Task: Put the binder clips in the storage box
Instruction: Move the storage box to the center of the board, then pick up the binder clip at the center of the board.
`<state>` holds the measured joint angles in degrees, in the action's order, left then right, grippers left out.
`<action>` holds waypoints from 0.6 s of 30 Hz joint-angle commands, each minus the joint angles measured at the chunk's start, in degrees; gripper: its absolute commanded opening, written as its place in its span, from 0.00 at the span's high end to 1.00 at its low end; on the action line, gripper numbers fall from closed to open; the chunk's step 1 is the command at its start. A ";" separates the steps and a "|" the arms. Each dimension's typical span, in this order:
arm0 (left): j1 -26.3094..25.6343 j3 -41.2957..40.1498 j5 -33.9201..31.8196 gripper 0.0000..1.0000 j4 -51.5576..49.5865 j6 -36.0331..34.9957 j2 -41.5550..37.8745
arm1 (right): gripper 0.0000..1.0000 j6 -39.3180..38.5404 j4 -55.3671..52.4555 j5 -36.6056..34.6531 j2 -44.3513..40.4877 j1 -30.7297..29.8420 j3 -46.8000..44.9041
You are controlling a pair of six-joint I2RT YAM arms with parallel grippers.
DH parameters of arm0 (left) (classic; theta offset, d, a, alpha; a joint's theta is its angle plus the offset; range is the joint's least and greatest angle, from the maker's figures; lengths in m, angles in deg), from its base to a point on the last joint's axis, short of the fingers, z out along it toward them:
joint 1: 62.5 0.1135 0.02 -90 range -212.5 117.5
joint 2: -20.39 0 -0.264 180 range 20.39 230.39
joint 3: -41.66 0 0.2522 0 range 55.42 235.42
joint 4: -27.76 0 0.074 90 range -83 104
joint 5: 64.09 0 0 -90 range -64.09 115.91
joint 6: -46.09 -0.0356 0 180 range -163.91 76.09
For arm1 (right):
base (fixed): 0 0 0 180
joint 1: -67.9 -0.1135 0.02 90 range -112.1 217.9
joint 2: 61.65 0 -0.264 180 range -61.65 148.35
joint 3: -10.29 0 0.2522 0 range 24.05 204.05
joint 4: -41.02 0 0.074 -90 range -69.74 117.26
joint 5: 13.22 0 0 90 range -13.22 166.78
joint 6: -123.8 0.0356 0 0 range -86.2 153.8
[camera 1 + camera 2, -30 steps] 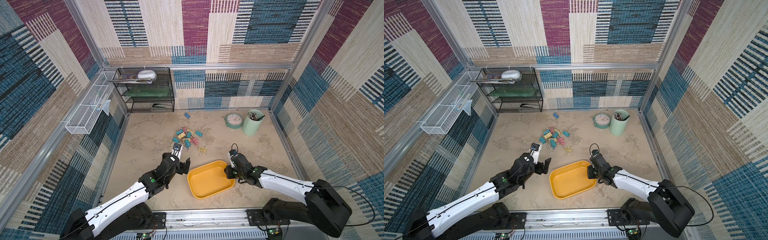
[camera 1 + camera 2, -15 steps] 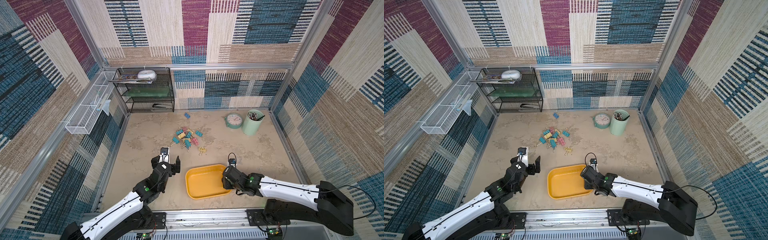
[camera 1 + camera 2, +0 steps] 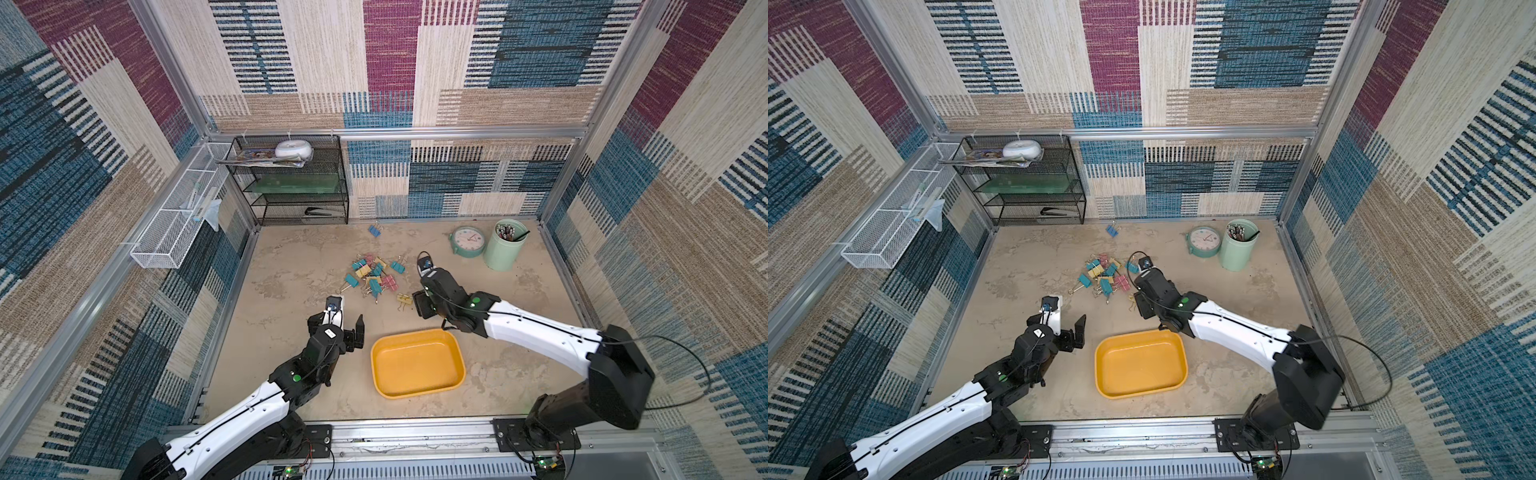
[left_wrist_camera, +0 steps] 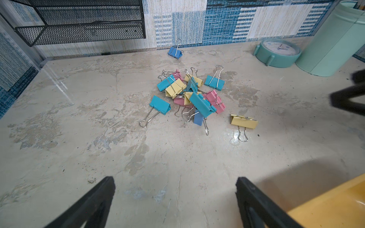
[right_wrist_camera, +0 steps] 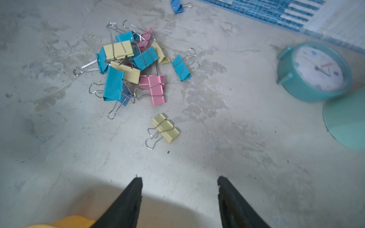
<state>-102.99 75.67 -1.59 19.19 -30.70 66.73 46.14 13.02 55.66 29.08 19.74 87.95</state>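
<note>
**Inspector:** Where do the task items stand?

**Examiner:** The small pastel binder clips (image 3: 374, 276), each with wire loop handles, lie heaped mid-table on the mottled beige tabletop (image 3: 291, 274), as seen in both top views. The shallow yellow-orange plastic storage box (image 3: 417, 365) sits nearer the arm bases, well apart from the heap, its floor bare. One blue clip (image 3: 375, 230) lies alone by the back wall. One yellow clip (image 3: 403, 298) lies near the heap, on the side towards the box.

**Inspector:** End effectors?

**Examiner:** Left gripper (image 4: 173, 182): fingers spread wide, nothing between them, just beside the box. Right gripper (image 5: 179, 179): fingers apart, nothing between them, near the lone yellow clip.

**Inspector:** What does each view add?

**Examiner:** The left wrist view catches only a corner of the box. It does show the lower tiers of the black wire mesh shelf (image 4: 79, 33) close up. The right wrist view shows the yellow clip's handles lying flat on the table, and the dial of the round teal alarm clock (image 5: 316, 71). Only the top views take in both arms and the whole box. They also show the white wire mesh basket (image 3: 178, 224) on the side wall and the whole of the mint-green cylindrical pen cup (image 3: 505, 249).

**Inspector:** Legible writing?

**Examiner:** The clock dial is too blurred to read. A white label (image 3: 329, 332) on the left wrist is too small to read.
</note>
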 commanded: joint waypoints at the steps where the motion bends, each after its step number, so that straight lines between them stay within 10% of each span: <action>1: 0.13 0.28 -0.21 0.01 1.56 -0.01 0.50 | 0.35 -12.29 -5.18 2.94 10.07 0.62 8.14; 7: 0.24 0.06 -1.49 0.01 1.14 -0.12 0.06 | 0.37 -16.28 -5.91 4.14 22.18 1.22 16.87; 13: 0.32 0.05 -0.67 0.01 1.73 -0.15 0.71 | 0.63 -15.52 -6.80 1.74 26.85 1.28 20.43; 18: 0.32 0.48 -0.53 0.01 1.99 0.02 1.90 | 0.51 -15.15 -7.29 2.36 25.15 1.23 19.41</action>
<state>-102.73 75.69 -2.40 19.30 -30.68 68.31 31.19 6.31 58.30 55.33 21.03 107.99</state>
